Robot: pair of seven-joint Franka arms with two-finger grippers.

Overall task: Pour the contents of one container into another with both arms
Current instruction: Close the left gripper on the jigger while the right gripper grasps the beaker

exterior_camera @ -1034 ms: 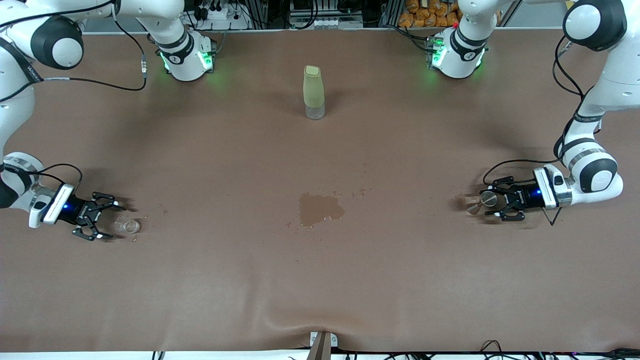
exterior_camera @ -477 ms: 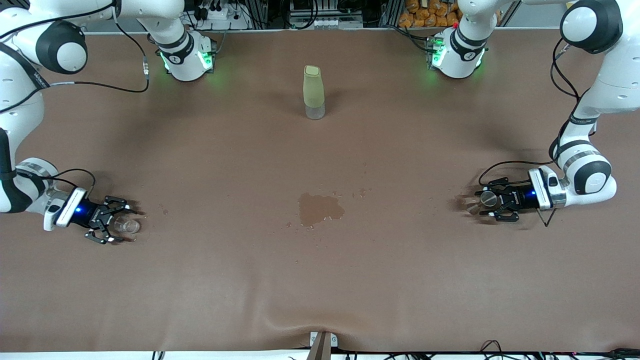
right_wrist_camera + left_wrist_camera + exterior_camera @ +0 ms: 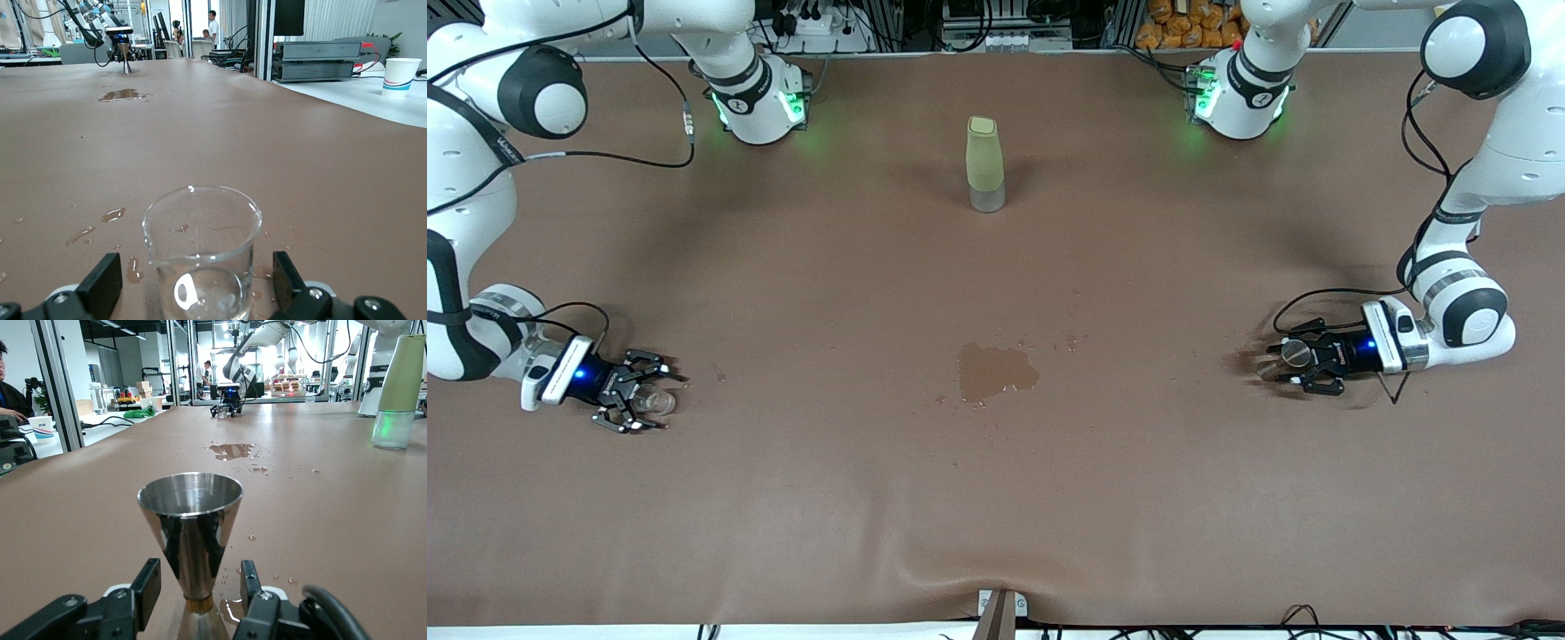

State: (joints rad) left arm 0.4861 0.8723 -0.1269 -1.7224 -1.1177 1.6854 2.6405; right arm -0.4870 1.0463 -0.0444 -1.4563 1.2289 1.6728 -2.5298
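Tabletop [image 3: 996,498] lies brown and mostly bare around both arms, with a puddle [image 3: 998,370] at its middle and a yellow-green bottle [image 3: 984,164] standing near the bases. I see the right gripper [image 3: 639,402] low at the right arm's end, its fingers [image 3: 101,285] spread wide on either side of a clear glass beaker [image 3: 202,252], not touching it. At the left arm's end, the left gripper [image 3: 1288,366] has its fingers [image 3: 148,584] close beside the narrow waist of a steel jigger [image 3: 191,532], a small gap showing.
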